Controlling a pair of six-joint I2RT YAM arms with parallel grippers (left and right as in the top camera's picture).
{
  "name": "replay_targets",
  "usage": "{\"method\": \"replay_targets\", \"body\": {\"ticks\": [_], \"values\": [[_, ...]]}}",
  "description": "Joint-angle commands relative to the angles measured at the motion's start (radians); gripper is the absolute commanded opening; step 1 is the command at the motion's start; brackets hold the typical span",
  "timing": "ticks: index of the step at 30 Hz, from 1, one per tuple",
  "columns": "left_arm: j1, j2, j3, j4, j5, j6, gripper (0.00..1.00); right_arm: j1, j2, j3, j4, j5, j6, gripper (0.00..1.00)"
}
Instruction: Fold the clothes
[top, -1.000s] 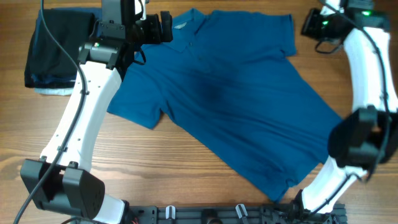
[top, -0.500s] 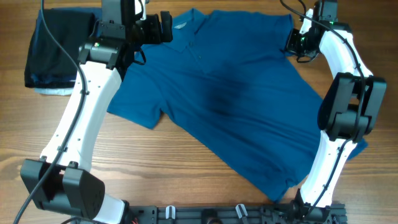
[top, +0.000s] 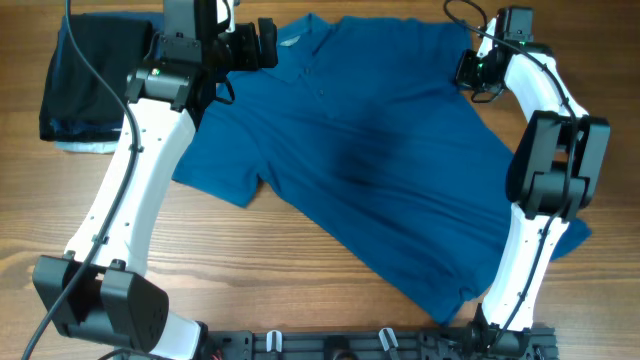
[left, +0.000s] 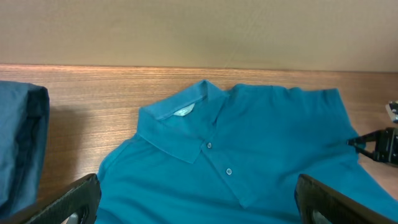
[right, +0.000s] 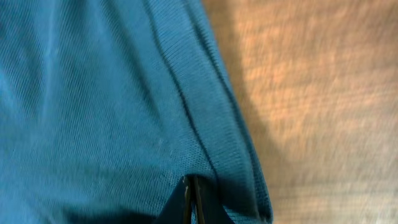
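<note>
The clothes, a blue polo shirt (top: 380, 150), lie spread flat and slanted across the table, collar (left: 180, 124) at the far edge. My left gripper (top: 262, 45) hovers by the collar and left shoulder. It is open, and in the left wrist view (left: 208, 208) the shirt, the table and the wall beyond show between the wide fingers. My right gripper (top: 470, 72) is at the shirt's right sleeve. Its jaws are shut, and the tips (right: 191, 183) press on the fabric (right: 93, 93) just inside the sleeve hem. No fabric shows pinched between them. It also shows in the left wrist view (left: 379, 146).
A folded stack of dark garments (top: 90, 80) lies at the far left, close to my left arm, and shows again in the left wrist view (left: 18, 149). Bare wooden table (top: 250, 270) runs along the front. The table's back edge is just beyond the collar.
My right arm has swung in from the far right corner to the shirt's right sleeve, jaws shut throughout. The left arm and the shirt have not moved.
</note>
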Motion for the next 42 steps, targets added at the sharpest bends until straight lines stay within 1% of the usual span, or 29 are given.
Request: {"method": "replay_targets", "body": {"ticks": [1, 11, 14, 16, 18, 19, 20, 22, 23, 25, 26, 27, 28, 29, 31, 33, 35, 36, 37, 39, 42], "values": [[0.004, 0.006, -0.005, 0.002, -0.002, -0.006, 1.00, 0.001, 0.098, -0.014, 0.061, 0.134, 0.010, 0.04], [0.004, 0.006, -0.005, 0.002, -0.002, -0.006, 1.00, -0.001, 0.156, -0.014, 0.333, 0.310, 0.000, 0.04], [0.004, 0.006, -0.005, 0.002, -0.002, -0.006, 1.00, -0.001, 0.156, 0.013, 0.423, 0.319, -0.067, 0.04], [0.004, 0.006, -0.005, 0.002, -0.002, -0.006, 1.00, -0.001, 0.151, 0.065, 0.418, 0.315, -0.089, 0.07], [0.004, 0.006, -0.005, 0.002, -0.002, -0.006, 1.00, 0.000, 0.128, 0.133, 0.396, 0.296, -0.111, 0.12], [0.004, 0.006, -0.005, 0.002, -0.002, -0.006, 1.00, 0.000, 0.109, 0.155, 0.390, 0.294, -0.119, 0.17], [0.004, 0.006, -0.005, 0.002, -0.002, -0.006, 1.00, 0.000, 0.080, 0.176, 0.384, 0.292, -0.131, 0.28], [0.004, 0.006, -0.005, 0.002, -0.002, -0.006, 1.00, 0.000, -0.016, 0.218, 0.357, 0.289, -0.127, 0.43], [0.004, 0.006, -0.005, 0.002, -0.002, -0.006, 1.00, 0.000, -0.076, 0.233, 0.310, 0.289, -0.110, 0.45], [0.004, 0.006, -0.005, 0.002, -0.002, -0.006, 1.00, 0.000, -0.220, 0.240, 0.145, 0.289, -0.035, 0.45], [0.004, 0.006, -0.005, 0.002, -0.002, -0.006, 1.00, -0.002, -0.277, 0.240, 0.056, 0.289, -0.001, 0.45], [0.004, 0.006, -0.005, 0.002, -0.002, -0.006, 1.00, -0.006, -0.357, 0.240, -0.081, 0.289, 0.042, 0.43], [0.004, 0.006, -0.005, 0.002, -0.002, -0.006, 1.00, -0.010, -0.408, 0.240, -0.179, 0.290, 0.061, 0.41], [0.004, 0.006, -0.005, 0.002, -0.002, -0.006, 1.00, -0.018, -0.452, 0.240, -0.274, 0.289, 0.076, 0.33], [0.004, 0.006, -0.005, 0.002, -0.002, -0.006, 1.00, -0.046, -0.542, 0.239, -0.514, 0.289, 0.117, 0.20], [0.004, 0.006, -0.005, 0.002, -0.002, -0.006, 1.00, -0.081, -0.592, 0.239, -0.709, 0.289, 0.156, 0.13], [0.004, 0.006, -0.005, 0.002, -0.002, -0.006, 1.00, -0.114, -0.612, 0.238, -0.848, 0.290, 0.183, 0.04], [0.004, 0.006, -0.005, 0.002, -0.002, -0.006, 1.00, -0.140, -0.616, 0.234, -0.927, 0.290, 0.214, 0.04], [0.004, 0.006, -0.005, 0.002, -0.002, -0.006, 1.00, -0.163, -0.616, 0.225, -0.980, 0.290, 0.235, 0.05], [0.004, 0.006, -0.005, 0.002, -0.002, -0.006, 1.00, -0.194, -0.616, 0.191, -1.024, 0.289, 0.253, 0.05], [0.004, 0.006, -0.005, 0.002, -0.002, -0.006, 1.00, -0.245, -0.616, 0.060, -1.017, 0.276, 0.266, 0.04]]}}
